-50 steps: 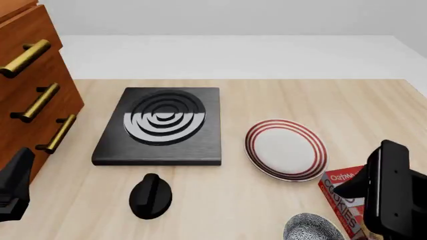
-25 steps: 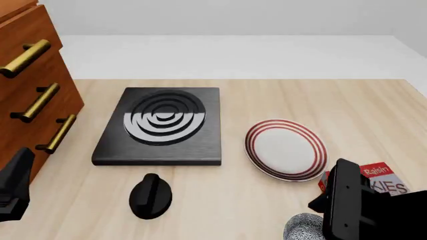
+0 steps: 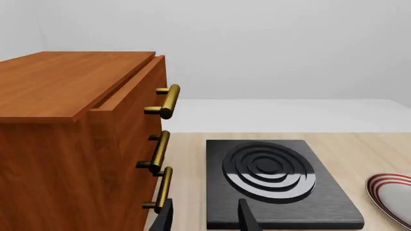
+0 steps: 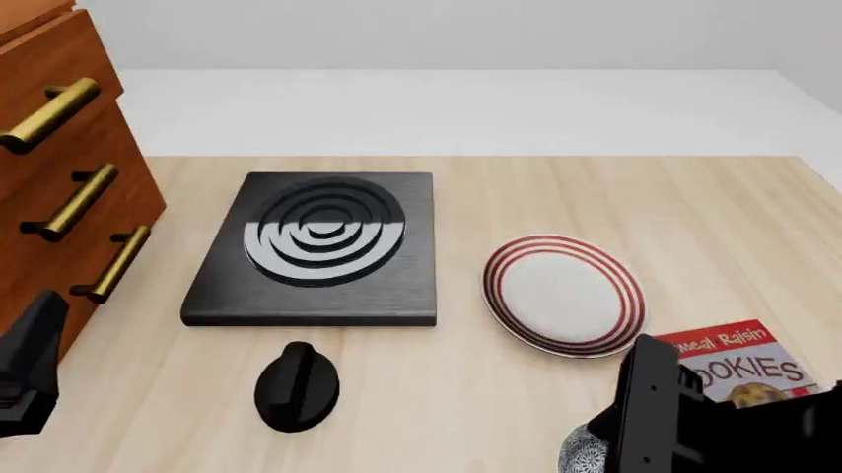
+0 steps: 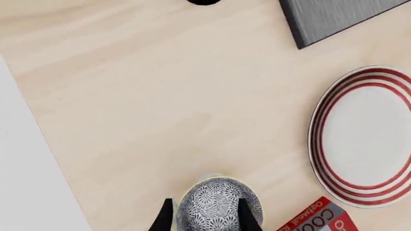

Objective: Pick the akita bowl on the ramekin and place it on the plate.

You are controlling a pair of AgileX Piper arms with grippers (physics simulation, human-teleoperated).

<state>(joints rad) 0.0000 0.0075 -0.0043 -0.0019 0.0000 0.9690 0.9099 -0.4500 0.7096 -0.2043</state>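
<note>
The akita bowl (image 5: pixel 218 204), dark with a fine white pattern, sits on the ramekin (image 5: pixel 209 176), of which only a thin white rim shows. My right gripper (image 5: pixel 205 217) is open and its fingers (image 5: pixel 165 216) stand either side of the bowl. In the front view the right arm hides all but a sliver of the bowl (image 4: pixel 574 453). The red-ringed white plate (image 4: pixel 563 294) (image 5: pixel 366 134) lies empty just beyond the bowl. My left gripper (image 3: pixel 205 219) is open and holds nothing, low at the near left beside the drawers.
A black stove (image 4: pixel 319 246) lies left of the plate, with a black knob-shaped object (image 4: pixel 296 386) in front of it. A wooden drawer cabinet (image 4: pixel 59 177) with brass handles fills the left side. A red cookie box (image 4: pixel 736 365) lies right of the bowl.
My right arm has swung left and lower over the bowl, covering most of it in the front view and uncovering the cookie box. The left arm has stayed still.
</note>
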